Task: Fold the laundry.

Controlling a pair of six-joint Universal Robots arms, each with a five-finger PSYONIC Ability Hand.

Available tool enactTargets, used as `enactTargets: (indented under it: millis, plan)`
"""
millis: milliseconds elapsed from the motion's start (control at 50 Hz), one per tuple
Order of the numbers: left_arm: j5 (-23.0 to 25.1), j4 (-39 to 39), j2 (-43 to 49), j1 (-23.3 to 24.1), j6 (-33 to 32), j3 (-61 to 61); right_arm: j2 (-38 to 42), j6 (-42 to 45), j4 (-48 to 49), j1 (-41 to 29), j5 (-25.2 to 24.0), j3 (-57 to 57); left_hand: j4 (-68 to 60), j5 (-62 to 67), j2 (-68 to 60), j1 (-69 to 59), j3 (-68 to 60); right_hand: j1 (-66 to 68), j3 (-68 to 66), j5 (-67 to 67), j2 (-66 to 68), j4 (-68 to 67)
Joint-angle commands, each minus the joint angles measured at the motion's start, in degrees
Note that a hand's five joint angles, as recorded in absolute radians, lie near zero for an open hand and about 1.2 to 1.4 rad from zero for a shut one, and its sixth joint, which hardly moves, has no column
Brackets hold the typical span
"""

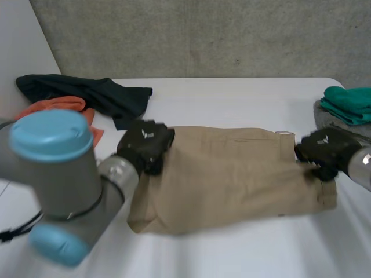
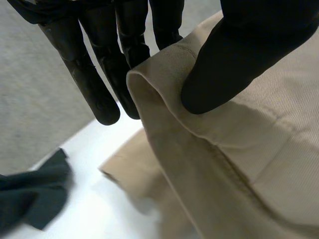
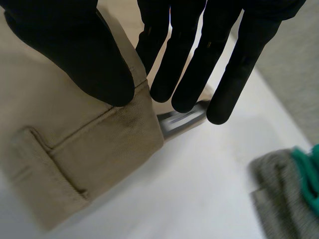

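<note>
White table (image 1: 243, 249), tan trousers (image 1: 232, 179), left hand (image 1: 145, 145) pinching one end, right hand (image 1: 324, 150) pinching the other

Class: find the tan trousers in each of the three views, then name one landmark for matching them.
Head view: tan trousers lie across the white table, left hand at one end, right hand at the other.
Left wrist view: their edge pinched between left hand's thumb and fingers.
Right wrist view: their corner pinched by right hand.
Shared landmark: the white table.

Trousers (image 1: 232, 174) plain tan. L hand (image 1: 145, 145) & R hand (image 1: 324, 150) black. Table (image 1: 232, 249) white. Cloths: dk green (image 1: 98, 92), orange (image 1: 55, 104), teal (image 1: 351, 101), heathered grey (image 1: 322, 113).
</note>
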State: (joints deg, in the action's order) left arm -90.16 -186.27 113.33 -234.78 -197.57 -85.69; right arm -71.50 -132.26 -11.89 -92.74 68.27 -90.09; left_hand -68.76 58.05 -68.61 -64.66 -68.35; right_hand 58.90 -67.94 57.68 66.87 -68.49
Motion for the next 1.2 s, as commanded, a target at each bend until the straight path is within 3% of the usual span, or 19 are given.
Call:
enactTargets:
  millis: [20,200,380,400,420,460,480,680,780,860,960,1200]
  plan:
    - [-0.5,-1.0,14.4,-3.0,-6.2,16.1,11.5,-2.2,7.9,-6.9,8.2,12.2,-11.2,12.0,-11.4,-15.3,-11.7,21.1,-12.1,12.3,13.1,-11.5]
    - [-3.1,-1.3,30.4,-5.8,-6.8,34.7,26.2,-2.5,20.1,-10.2,11.5,25.1,-11.2,12.0,-11.4,-15.3,-11.7,21.1,-12.1,12.3,13.1,-11.5]
    - [-3.5,-12.1,37.2,-6.0,-6.9,41.5,35.5,-4.1,31.7,-11.7,13.7,31.8,-8.9,9.6,-9.1,-13.0,-9.3,21.1,-12.1,12.3,13.1,-11.5]
    - [-3.4,-12.6,37.1,-6.1,-6.9,41.5,36.2,-4.6,32.2,-11.9,13.6,32.1,-0.1,0.8,-0.2,-4.2,-0.5,8.2,0.9,-0.6,0.2,1.4]
    - [-3.2,-13.8,37.1,-6.4,-6.9,41.0,36.4,-4.7,32.4,-12.2,13.7,32.0,26.6,-25.9,26.5,22.5,26.2,-5.3,14.3,-14.1,-13.3,14.9]
    - [-3.0,-13.9,37.0,-6.2,-6.8,40.4,36.8,-4.9,32.4,-12.4,14.2,32.1,54.4,-53.7,54.2,50.3,54.0,-46.1,55.1,-54.9,-54.0,55.7]
    - [-2.7,-14.0,36.9,-6.1,-6.9,39.9,36.8,-4.9,32.2,-12.6,14.3,31.8,58.8,-58.0,58.6,54.7,58.3,-48.9,57.9,-57.7,-56.9,58.5]
    - [-3.3,-13.9,25.8,-5.9,-6.4,31.8,26.8,-14.8,31.0,-11.1,14.6,26.0,57.0,-56.3,56.9,52.9,56.6,-48.9,57.9,-57.7,-56.9,58.5]
    - [-2.6,-12.8,17.6,-4.6,-6.3,24.0,16.9,-16.5,20.9,-10.4,12.8,20.2,55.7,-55.0,55.5,51.6,55.3,-48.9,57.9,-57.7,-56.9,58.5]
    - [1.7,-12.2,13.9,-2.7,-6.2,19.2,13.8,-15.8,12.6,-10.2,11.5,15.8,52.3,-51.6,52.2,48.2,51.9,-44.8,53.9,-53.6,-52.8,54.4]
    - [5.9,-11.4,14.3,-1.8,-6.5,16.6,12.4,-15.8,8.4,-7.4,10.6,9.1,48.6,-47.9,48.5,44.5,48.2,-39.7,48.8,-48.5,-47.7,49.3]
    - [3.9,-11.5,22.9,-2.3,-6.9,18.5,8.9,-15.1,20.3,-2.6,5.1,-3.8,45.1,-44.4,44.9,41.0,44.7,-26.5,35.5,-35.2,-34.4,36.0]
